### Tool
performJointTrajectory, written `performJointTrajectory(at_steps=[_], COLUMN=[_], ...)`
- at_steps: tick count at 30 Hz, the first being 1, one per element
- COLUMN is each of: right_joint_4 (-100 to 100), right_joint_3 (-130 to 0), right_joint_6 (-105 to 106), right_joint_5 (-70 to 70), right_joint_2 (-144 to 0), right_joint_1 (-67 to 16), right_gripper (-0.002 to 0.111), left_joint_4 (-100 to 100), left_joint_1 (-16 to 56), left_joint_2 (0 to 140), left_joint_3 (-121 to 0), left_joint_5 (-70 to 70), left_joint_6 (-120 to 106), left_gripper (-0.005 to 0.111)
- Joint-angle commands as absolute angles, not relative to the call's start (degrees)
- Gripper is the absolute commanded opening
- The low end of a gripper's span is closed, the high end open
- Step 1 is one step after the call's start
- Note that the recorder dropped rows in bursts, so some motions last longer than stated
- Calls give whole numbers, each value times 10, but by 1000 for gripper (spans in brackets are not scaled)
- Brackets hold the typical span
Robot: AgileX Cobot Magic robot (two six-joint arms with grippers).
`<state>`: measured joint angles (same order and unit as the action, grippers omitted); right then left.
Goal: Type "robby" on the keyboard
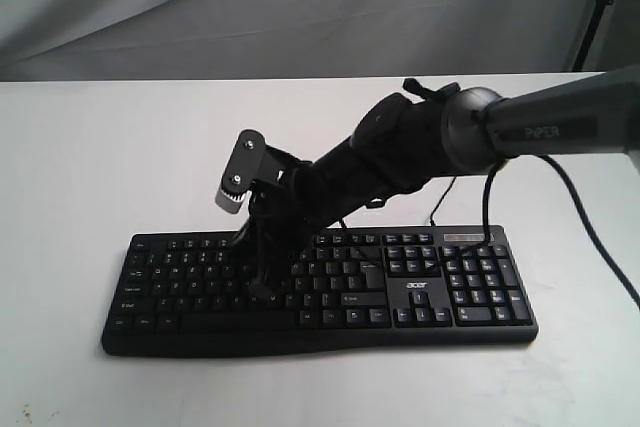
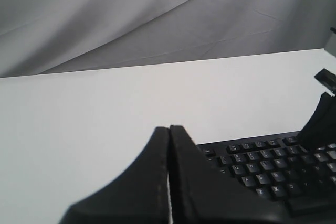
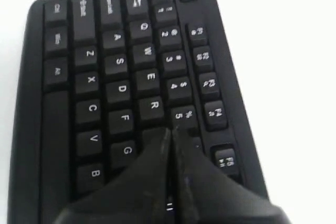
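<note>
The wide black keyboard (image 1: pixel 420 289) with white legends and an "acer" logo lies on the white table. My right gripper (image 1: pixel 263 290) reaches across from the right and points down onto the left half of the letter keys. In the right wrist view its shut tips (image 3: pixel 171 130) sit just past the R key (image 3: pixel 153 105), beside the 5 key and above G, on the keyboard (image 3: pixel 105 77); contact with a key cannot be told. My left gripper (image 2: pixel 169 128) is shut on nothing, off the keyboard's (image 2: pixel 262 166) Esc corner over bare table. It does not show in the exterior view.
A thin black cable (image 1: pixel 438 209) runs from the keyboard's back edge under the right arm (image 1: pixel 540 127). The white table (image 1: pixel 100 157) extends around the keyboard, with a grey cloth backdrop (image 1: pixel 300 7) behind. The right arm's wrist (image 2: pixel 321 124) shows at the left wrist view's edge.
</note>
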<state>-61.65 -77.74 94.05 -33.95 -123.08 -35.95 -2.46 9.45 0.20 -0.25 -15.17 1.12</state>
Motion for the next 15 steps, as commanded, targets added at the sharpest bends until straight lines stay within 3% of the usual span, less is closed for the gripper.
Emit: performJointTrajectory(at_steps=[1,8,15], right_joint_4=[-615,-459,-501], right_joint_3=[-781,-733,-568], right_joint_6=[944,800,766], right_joint_5=[-335,-279,-25], right_joint_2=[-1167,-1013,-792], right_joint_1=[-358,-360,-409], right_gripper=[0,0,0], left_joint_4=[-27,-27,-27], left_joint_1=[98,98,98], left_joint_2=[0,0,0], left_joint_3=[0,0,0], left_joint_5=[-149,-149,-149], left_joint_6=[13,13,13], left_gripper=[0,0,0])
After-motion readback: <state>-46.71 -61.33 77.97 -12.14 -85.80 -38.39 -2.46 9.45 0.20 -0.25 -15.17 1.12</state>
